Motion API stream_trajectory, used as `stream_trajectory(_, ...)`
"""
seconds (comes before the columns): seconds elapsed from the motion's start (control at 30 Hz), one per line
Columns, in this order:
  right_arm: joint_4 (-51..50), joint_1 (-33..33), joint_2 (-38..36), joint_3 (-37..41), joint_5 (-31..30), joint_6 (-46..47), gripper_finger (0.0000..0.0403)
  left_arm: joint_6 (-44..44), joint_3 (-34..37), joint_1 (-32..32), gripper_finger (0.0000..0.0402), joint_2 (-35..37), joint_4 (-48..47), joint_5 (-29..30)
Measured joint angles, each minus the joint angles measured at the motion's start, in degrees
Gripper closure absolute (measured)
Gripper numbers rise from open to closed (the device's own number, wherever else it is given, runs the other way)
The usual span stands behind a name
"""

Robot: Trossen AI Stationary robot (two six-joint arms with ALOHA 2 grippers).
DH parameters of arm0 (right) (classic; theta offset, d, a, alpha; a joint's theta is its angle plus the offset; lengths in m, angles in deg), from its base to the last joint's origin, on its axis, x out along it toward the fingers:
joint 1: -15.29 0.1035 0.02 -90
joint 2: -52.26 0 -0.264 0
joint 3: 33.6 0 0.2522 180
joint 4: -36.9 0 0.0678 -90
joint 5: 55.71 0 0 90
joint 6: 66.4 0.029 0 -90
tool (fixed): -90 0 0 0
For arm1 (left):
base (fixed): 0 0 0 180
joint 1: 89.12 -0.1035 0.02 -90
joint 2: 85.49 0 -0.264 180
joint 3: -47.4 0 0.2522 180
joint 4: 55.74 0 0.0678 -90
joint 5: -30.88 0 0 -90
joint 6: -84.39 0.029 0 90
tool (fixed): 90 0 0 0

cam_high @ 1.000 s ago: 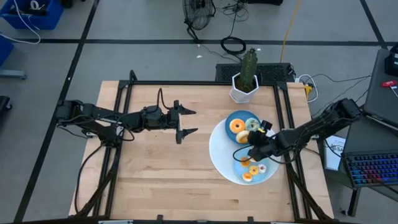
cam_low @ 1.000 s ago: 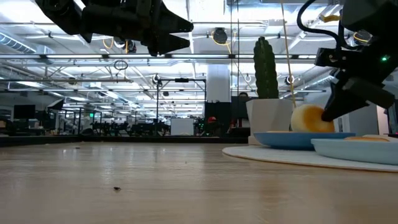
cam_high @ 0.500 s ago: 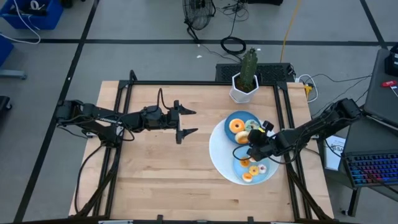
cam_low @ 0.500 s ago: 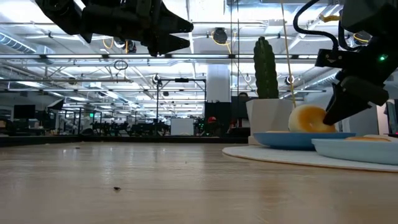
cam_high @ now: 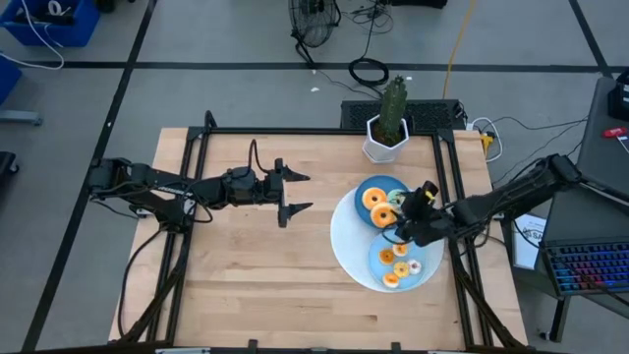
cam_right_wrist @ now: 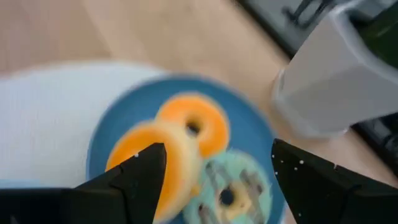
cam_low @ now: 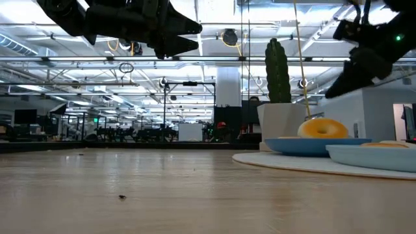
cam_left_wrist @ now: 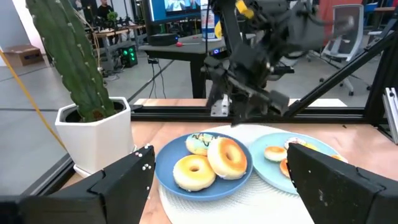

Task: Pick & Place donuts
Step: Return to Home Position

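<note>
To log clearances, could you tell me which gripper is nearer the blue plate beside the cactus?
Right. The right gripper hangs open above that plate's edge; the left gripper waits open over the table's middle, well apart from it.

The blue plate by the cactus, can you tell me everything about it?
The blue plate is round, smooth and shiny-looking, with a low rim. It lies flat on the big white disc, beside the white cactus pot. Three donuts rest on it: two orange-yellow, one pale green with sprinkles. The right gripper hangs open above, not touching.

Dark jointed arms, looping black cables
</note>
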State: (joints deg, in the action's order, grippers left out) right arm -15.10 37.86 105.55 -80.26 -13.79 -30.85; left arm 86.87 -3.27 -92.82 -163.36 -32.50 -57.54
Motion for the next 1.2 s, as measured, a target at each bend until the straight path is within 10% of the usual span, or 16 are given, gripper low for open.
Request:
stream_trajectory(0.57, 8.77, 0.07, -21.60, 0.00, -2.71, -19.37, 0.0135, -0.92, 0.29, -2.04, 0.0045, 21.14, -35.31, 5.94)
stream_trajectory(1.2, 8.83, 0.02, -37.77, 3.68, 1.75, -21.83, 0.0139, -6.43, 28.22, -6.60, 0.0045, 55.48, -26.12, -3.13)
